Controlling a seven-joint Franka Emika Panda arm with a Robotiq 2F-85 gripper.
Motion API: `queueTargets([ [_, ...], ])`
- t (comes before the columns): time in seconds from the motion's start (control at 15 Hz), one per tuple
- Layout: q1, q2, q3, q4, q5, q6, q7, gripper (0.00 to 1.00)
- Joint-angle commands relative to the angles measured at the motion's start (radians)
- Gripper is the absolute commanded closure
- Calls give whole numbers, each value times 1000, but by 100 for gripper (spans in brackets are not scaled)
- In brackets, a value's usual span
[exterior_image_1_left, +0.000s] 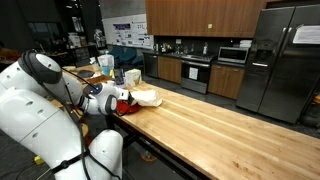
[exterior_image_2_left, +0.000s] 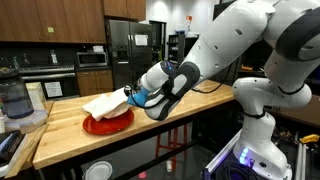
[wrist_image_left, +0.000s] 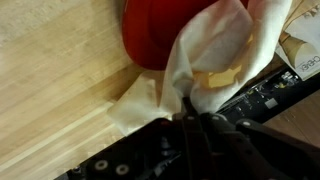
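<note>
My gripper (exterior_image_2_left: 133, 97) is shut on a corner of a white cloth (exterior_image_2_left: 105, 104), which drapes over a red plate (exterior_image_2_left: 108, 123) on the wooden countertop (exterior_image_2_left: 70, 130). In the wrist view the closed fingers (wrist_image_left: 190, 118) pinch the cloth (wrist_image_left: 215, 50) where it bunches, with the red plate (wrist_image_left: 150, 35) beneath it and the wood (wrist_image_left: 50, 90) around. In an exterior view the cloth (exterior_image_1_left: 145, 98) lies heaped beside the gripper (exterior_image_1_left: 122, 97) at the near end of the long counter (exterior_image_1_left: 220, 130).
A blender (exterior_image_2_left: 12, 100) and a white container (exterior_image_2_left: 38, 97) stand at the counter's end. A dark device (wrist_image_left: 270, 90) lies by the cloth. A steel refrigerator, an oven (exterior_image_1_left: 195, 70) and cabinets line the back wall. Cluttered tables (exterior_image_1_left: 95, 68) stand behind the arm.
</note>
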Motion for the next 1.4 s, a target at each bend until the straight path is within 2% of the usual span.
queueTargets([
  [0.0, 21, 13, -44, -9, 14, 19, 3, 99],
  [0.07, -10, 48, -29, 12, 73, 42, -21, 99],
  [0.13, -17, 80, -40, 14, 56, 56, 32, 99],
  [0.47, -94, 204, -28, 51, 118, 90, 47, 99],
  [0.8, -60, 135, -28, 32, 82, 23, 10, 99],
  [1.13, -2, 2, -7, 17, 115, 68, -95, 99],
  [1.2, 10, 14, -22, 13, 72, 57, -46, 99],
  [1.33, 10, 39, -26, 23, 87, 48, -31, 99],
])
